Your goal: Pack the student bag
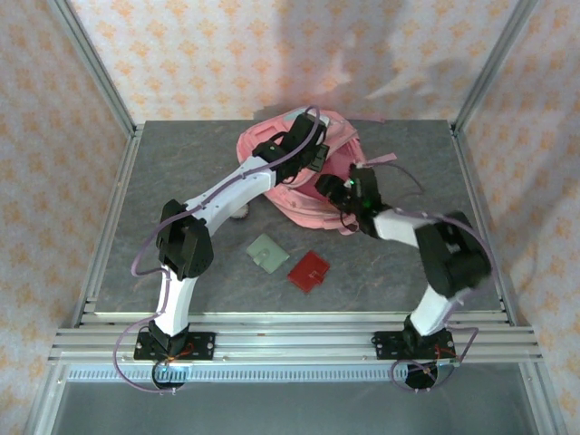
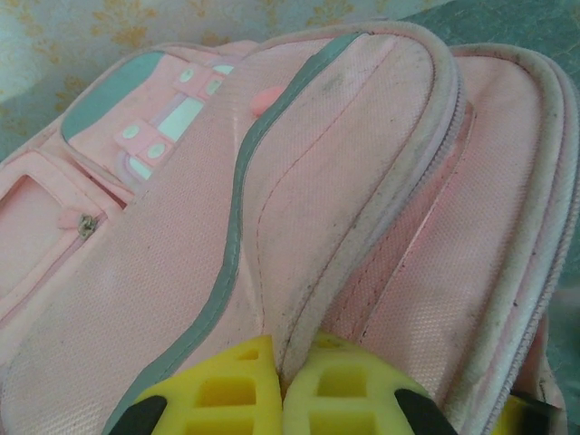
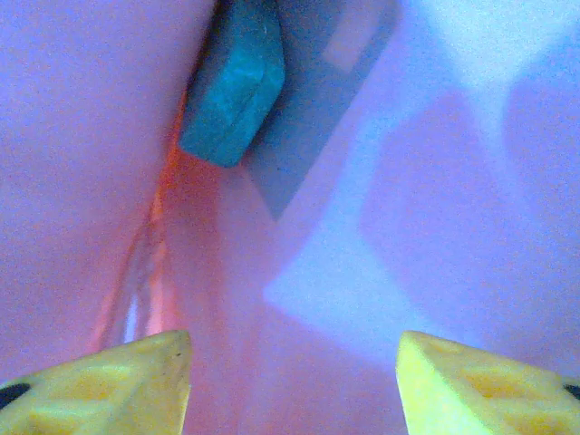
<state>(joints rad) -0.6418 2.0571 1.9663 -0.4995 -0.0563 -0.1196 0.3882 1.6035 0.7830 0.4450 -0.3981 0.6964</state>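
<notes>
The pink student bag (image 1: 299, 186) lies at the back middle of the table. My left gripper (image 1: 311, 152) reaches over its top. In the left wrist view its yellow fingers (image 2: 285, 349) are shut on a piped edge of the bag's flap (image 2: 362, 236), pinching the fabric seam. My right gripper (image 1: 343, 193) is at the bag's right side, pushed into the opening. In the right wrist view it (image 3: 294, 353) stands open inside the pink lining with nothing between its fingers. A teal, flat object (image 3: 234, 86) lies deeper inside the bag, ahead of it and to the left.
A pale green square item (image 1: 267, 252) and a red flat item (image 1: 309, 270) lie on the grey table in front of the bag, between the two arms. Aluminium frame posts (image 1: 95, 77) stand at the table's corners.
</notes>
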